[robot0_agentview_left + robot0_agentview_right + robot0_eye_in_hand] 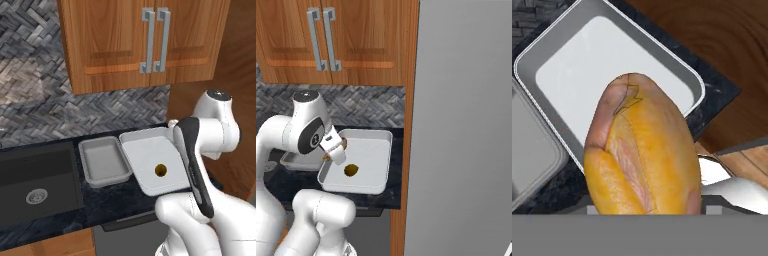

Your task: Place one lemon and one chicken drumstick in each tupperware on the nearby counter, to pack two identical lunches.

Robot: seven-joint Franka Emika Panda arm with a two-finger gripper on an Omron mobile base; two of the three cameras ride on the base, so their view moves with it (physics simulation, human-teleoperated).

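Right now the tool [332,148] sits at centre-left of the right base view, above the near-left part of the larger tupperware [378,176], and it is clamped on a chicken drumstick [643,152]. In the hand view that drumstick takes up the middle and lower frame, golden with a pinkish end, hiding the fingertips; behind it the larger tupperware [542,51] lies toward the upper left, its floor bare there. In the left base view a lemon [160,170] lies on the floor of the larger tupperware [150,189] at centre frame, and the smaller tupperware [105,161] stands just beside it to the left, touching or nearly so. Both trays rest on the black table [112,202]. A dark sink [36,185] occupies the lower left.
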